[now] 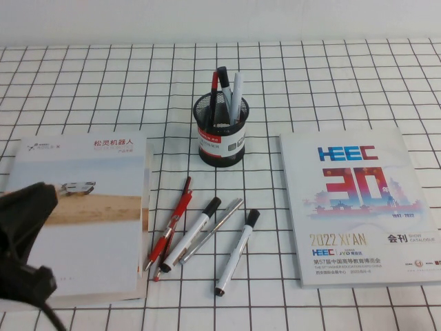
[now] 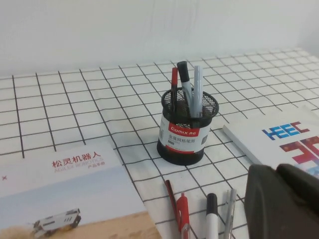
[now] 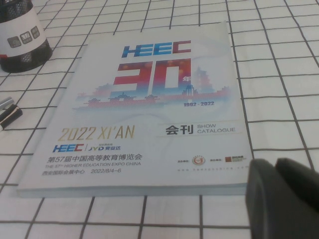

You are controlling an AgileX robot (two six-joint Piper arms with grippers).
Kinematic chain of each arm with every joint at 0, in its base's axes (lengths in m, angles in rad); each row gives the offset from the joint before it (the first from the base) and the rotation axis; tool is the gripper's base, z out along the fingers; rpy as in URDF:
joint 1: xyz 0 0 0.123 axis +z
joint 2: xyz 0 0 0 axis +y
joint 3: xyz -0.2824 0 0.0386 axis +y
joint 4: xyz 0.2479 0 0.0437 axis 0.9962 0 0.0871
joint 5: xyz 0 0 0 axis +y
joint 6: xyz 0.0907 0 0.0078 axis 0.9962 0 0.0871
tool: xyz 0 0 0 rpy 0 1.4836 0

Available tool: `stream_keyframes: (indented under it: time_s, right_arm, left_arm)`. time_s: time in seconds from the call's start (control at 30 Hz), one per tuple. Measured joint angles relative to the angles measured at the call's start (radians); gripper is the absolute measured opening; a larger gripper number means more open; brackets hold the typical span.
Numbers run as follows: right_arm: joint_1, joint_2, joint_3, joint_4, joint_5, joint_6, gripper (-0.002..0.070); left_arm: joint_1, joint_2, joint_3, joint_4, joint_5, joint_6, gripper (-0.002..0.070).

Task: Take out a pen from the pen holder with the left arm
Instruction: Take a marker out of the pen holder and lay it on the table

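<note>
Pen holder (image 1: 220, 141) is upright mid-table on the checked cloth (image 1: 331, 83), black mesh w/ a white label. I count 3 sticking out of it: red pen (image 1: 213, 86), black-capped marker (image 1: 224, 79), grey pen (image 1: 236, 91), all leaning a bit. None lifted out yet. My left gripper (image 2: 277, 174) is clenched w/ nothing in it, low at the near-left, well apart from the holder. The left arm (image 1: 26, 234) overlaps the near corner of the robotics booklet (image 1: 89, 207). Right gripper (image 3: 279, 172) hangs by the near corner of the HEEC catalogue (image 1: 358, 200), which lies R of the holder; can't tell its state. Btwn booklet & catalogue, in front of the holder, loose on the cloth: two red pens (image 1: 172, 229), a marker (image 1: 189, 234), a silver pen (image 1: 209, 231), a second marker (image 1: 236, 254)
</note>
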State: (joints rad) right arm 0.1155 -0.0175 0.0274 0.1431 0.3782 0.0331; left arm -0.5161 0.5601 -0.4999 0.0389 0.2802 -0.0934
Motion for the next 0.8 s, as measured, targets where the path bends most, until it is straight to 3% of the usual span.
stream_keyframes:
  time_s: [0.27, 0.67, 0.8]
  right_arm:
    - [0.0, 0.0, 0.0, 0.0, 0.0, 0.0, -0.0015]
    - [0.0, 0.0, 0.0, 0.0, 0.0, 0.0, -0.0015]
    - [0.0, 0.0, 0.0, 0.0, 0.0, 0.0, -0.0015]
  left_arm:
    - [0.0, -0.105, 0.123, 0.014, 0.022, -0.004, -0.0003]
    - [0.0, -0.109, 0.135, 0.09, 0.055, -0.004, -0.0003]
    - [0.056, -0.177, 0.177, 0.114, 0.037, 0.029, -0.0003]
